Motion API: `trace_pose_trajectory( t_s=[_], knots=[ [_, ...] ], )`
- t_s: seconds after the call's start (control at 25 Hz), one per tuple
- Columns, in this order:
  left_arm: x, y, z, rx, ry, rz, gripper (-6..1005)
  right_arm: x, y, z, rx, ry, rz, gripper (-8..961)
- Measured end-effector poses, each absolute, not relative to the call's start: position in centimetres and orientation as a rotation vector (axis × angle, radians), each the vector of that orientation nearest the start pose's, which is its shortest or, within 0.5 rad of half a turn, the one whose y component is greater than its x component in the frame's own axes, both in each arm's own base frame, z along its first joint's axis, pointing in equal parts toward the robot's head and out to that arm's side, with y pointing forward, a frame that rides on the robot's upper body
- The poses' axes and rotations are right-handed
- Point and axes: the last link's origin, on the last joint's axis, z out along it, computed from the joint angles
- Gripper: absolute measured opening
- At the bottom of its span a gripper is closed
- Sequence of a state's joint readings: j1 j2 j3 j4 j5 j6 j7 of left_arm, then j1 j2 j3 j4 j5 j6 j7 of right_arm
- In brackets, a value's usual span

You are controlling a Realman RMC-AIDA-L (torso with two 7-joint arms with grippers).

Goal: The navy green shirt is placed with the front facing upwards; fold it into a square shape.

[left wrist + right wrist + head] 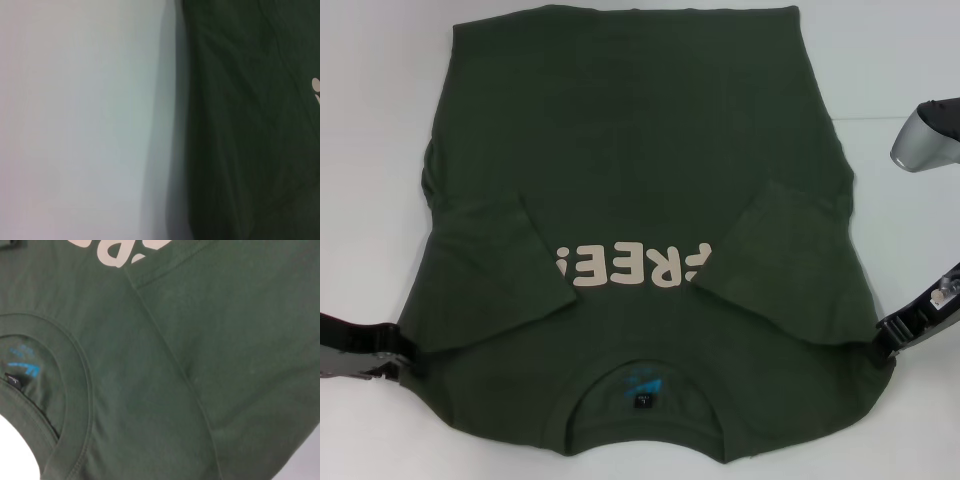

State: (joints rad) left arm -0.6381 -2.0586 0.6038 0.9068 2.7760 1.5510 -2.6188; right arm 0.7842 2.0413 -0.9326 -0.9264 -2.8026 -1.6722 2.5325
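On the white table (910,60) the shirt (640,170) lay face up, sleeves folded inward, with the left gripper (395,358) and right gripper (890,335) at its shoulder edges, finger state unreadable, so an uneven lift could have skewed the fold.

A plain white counter (380,120) fills the background, smooth and matte under soft, even light. A faint straight seam or edge line crosses it toward the far right. No walls, floor or windows show.
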Motion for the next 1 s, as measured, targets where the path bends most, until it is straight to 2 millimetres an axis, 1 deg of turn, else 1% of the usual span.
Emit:
trace_pose_trajectory(
  t_s=[0.04, 0.16, 0.4, 0.52, 0.68, 0.72, 0.76, 0.84, 0.92, 0.96, 1.0],
  knots=[
    [-31.1, 34.3, 4.5, -2.023, -1.923, 0.120, 551, 24.3, 36.8, 2.8, -2.420, 1.486, -0.580, 34],
    [-31.1, 34.4, 4.5, -2.026, -1.920, 0.122, 320, 24.3, 36.8, 2.8, -2.420, 1.486, -0.580, 34],
    [-31.1, 34.4, 4.5, -2.053, -1.890, 0.122, 89, 24.3, 36.7, 2.8, -2.435, 1.501, -0.533, 34],
    [-31.0, 34.5, 4.6, -2.093, -1.854, 0.096, 91, 24.5, 36.5, 3.2, -2.459, 1.525, -0.451, 34],
    [-31.0, 34.4, 4.5, -2.167, -1.810, 0.027, 90, 25.7, 35.7, 3.9, -2.518, 1.537, -0.286, 34],
    [-31.1, 34.3, 4.4, -2.187, -1.797, 0.006, 90, 26.7, 34.8, 4.0, -2.537, 1.543, -0.195, 34],
    [-31.2, 34.1, 4.2, -2.212, -1.783, -0.021, 89, 26.7, 34.8, 4.0, -2.537, 1.543, -0.195, 34],
    [-31.6, 33.7, 3.9, -2.256, -1.755, -0.078, 87, 27.9, 33.8, 4.2, -2.548, 1.540, -0.093, 34],
    [-31.9, 33.1, 3.7, -2.326, -1.684, -0.151, 86, 29.0, 32.6, 4.4, -2.573, 1.500, 0.020, 34],
    [-32.0, 32.9, 3.7, -2.355, -1.644, -0.178, 85, 30.0, 31.3, 4.4, -2.613, 1.414, 0.141, 34],
    [-32.1, 32.6, 3.8, -2.385, -1.600, -0.201, 84, 30.0, 31.3, 4.4, -2.613, 1.414, 0.141, 34]
  ],
)
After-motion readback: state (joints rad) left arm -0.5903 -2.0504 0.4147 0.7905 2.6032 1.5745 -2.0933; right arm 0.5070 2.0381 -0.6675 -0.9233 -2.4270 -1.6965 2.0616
